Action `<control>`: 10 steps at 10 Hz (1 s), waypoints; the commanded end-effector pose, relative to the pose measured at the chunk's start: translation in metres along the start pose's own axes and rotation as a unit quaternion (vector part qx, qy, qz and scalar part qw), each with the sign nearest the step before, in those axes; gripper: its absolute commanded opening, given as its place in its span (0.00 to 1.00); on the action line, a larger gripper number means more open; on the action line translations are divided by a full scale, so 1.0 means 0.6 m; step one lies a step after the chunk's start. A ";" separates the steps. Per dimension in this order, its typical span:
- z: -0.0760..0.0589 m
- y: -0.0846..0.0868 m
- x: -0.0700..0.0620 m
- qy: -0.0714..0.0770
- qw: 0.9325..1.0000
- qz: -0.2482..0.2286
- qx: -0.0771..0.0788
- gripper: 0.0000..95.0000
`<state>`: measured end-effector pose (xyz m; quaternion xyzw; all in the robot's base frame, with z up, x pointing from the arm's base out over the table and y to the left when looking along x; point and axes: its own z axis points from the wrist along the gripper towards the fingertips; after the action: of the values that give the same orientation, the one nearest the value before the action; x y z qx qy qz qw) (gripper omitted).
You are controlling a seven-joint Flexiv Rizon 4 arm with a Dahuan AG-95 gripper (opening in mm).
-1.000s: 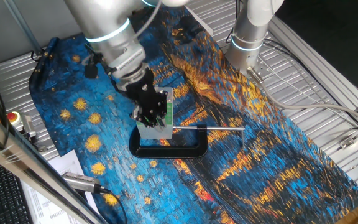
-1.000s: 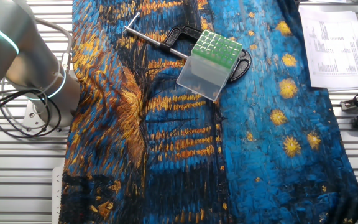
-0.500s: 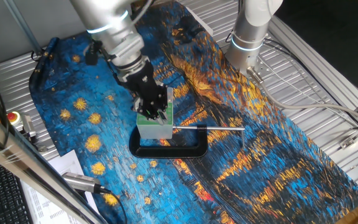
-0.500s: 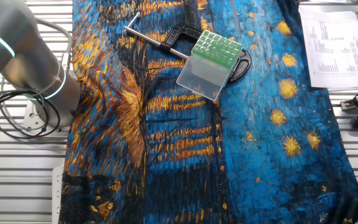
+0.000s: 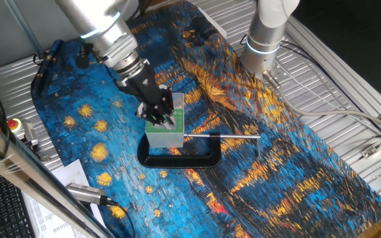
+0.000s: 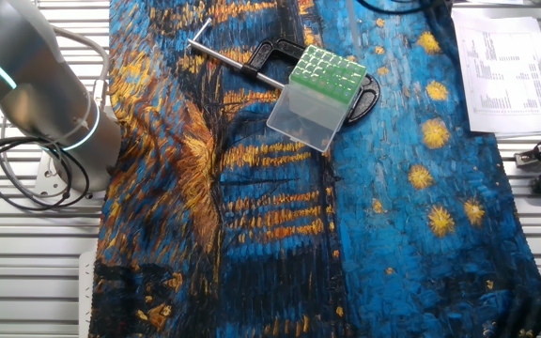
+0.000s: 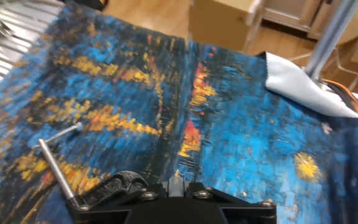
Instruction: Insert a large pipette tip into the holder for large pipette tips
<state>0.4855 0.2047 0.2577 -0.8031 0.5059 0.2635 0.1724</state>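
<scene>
The holder for large pipette tips is a translucent box with a green grid top, standing on the painted cloth; it also shows in the other fixed view. My gripper hangs tilted over the holder's top left edge. In the hand view my gripper is shut on the large pipette tip, a short greyish-white stub between the black jaws. The holder is out of the hand view. The gripper does not show in the other fixed view.
A black C-shaped clamp lies against the holder, its shiny metal rod pointing right; both show in the other fixed view and the hand view. A second robot base stands behind. Papers lie at the cloth's edge.
The arm has swung up and to the left and the hand has tilted, while the fingers stay at the holder's top. The holder and clamp have not moved.
</scene>
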 end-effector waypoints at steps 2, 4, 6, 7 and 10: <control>-0.002 0.023 -0.010 -0.004 1.000 0.004 -0.001 0.00; 0.000 0.038 -0.010 -0.016 1.000 0.015 -0.003 0.00; 0.000 0.041 -0.018 -0.022 0.999 0.022 -0.007 0.00; 0.000 0.041 -0.019 -0.021 1.000 0.022 -0.007 0.00; 0.005 0.046 -0.016 -0.028 0.999 0.016 -0.004 0.00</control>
<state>0.4558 0.2018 0.2611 -0.7882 0.5108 0.2920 0.1804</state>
